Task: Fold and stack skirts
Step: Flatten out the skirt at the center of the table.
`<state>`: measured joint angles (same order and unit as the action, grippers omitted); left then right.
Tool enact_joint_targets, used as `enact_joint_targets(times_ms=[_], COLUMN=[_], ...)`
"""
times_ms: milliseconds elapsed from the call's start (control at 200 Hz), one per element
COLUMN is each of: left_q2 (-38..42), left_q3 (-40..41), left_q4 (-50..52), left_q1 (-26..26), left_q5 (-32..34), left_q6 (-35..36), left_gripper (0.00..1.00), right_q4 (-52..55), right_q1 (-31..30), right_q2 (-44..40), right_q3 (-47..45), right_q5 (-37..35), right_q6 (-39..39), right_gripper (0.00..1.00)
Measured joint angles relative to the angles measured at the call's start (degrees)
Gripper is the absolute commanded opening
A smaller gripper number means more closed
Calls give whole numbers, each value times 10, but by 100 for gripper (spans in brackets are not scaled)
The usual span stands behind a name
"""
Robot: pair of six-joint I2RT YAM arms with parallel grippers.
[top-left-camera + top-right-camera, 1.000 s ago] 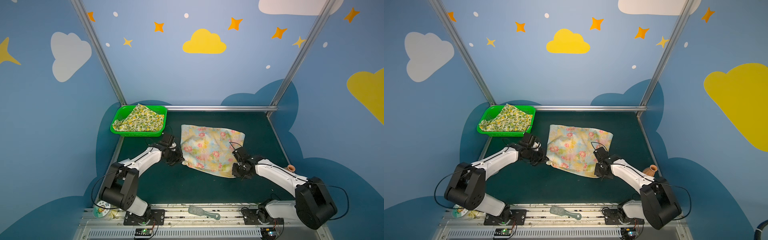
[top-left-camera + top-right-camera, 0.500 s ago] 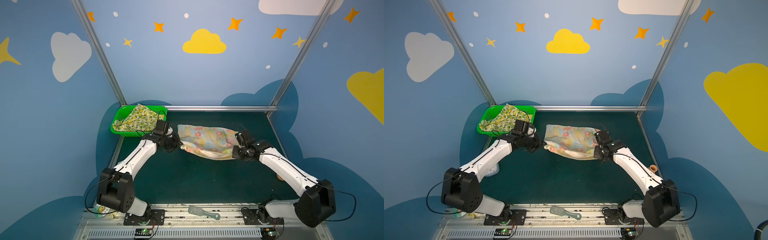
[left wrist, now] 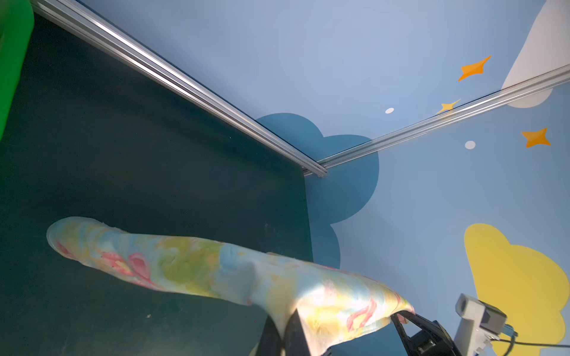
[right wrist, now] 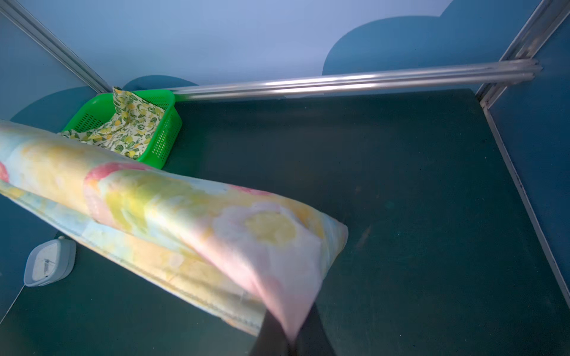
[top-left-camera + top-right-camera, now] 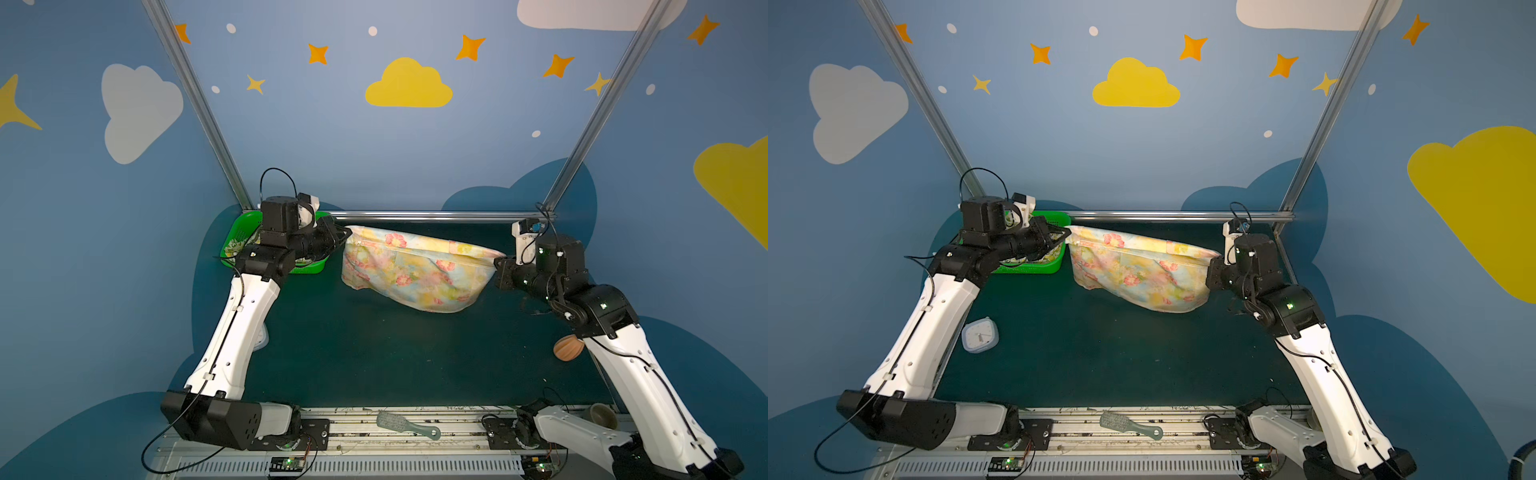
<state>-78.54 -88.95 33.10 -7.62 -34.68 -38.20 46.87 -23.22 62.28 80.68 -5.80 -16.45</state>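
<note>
A: Gripping the floral skirt (image 5: 415,274) by both top corners; left claw (image 5: 345,232) clenched on the left corner, right claw (image 5: 500,258) clenched on the right one; strung up over the far middle of the counter (image 5: 374,357), sagging in between.

B: Looks thin, soft and light; droops into a belly from its own slack, so no stiffness to count on; likely to crumple or fold unevenly if lowered loose.

A: Touching the counter at the bottom?

B: Cannot tell; hangs low near the middle. Best held just so, at the top-edge corners, pulled taut enough to flatten the sag; with only a little cloth pinched, apt to slip.

A: And the lemon skirt (image 4: 129,129)?

B: Lying rumpled in the basket (image 4: 160,145) at the far left, with one flap up against the far rim; same flimsy sort by the look; better taken by a corner or hem, lifted slowly to avoid snagging the mesh.
</note>
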Motion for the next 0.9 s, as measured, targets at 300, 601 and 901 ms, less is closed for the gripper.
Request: enact_joint_targets(times_ms=[300, 601, 901], left_q2=[-143, -312, -188], left_q3=[-98, -357, -94], left_q4=[10, 46, -14], left_q1=[6, 6, -21], left_q5=[-28, -47, -37], left_q6=[-17, -12, 7], left_gripper=[4, 4, 4], right_q4=[-3, -16, -88], right_q1=[71, 116, 116], right_q2=[135, 254, 108], right_q3=[66, 227, -20], right_q5=[61, 85, 100], right_q6=[22, 46, 26], right_gripper=[0, 0, 0])
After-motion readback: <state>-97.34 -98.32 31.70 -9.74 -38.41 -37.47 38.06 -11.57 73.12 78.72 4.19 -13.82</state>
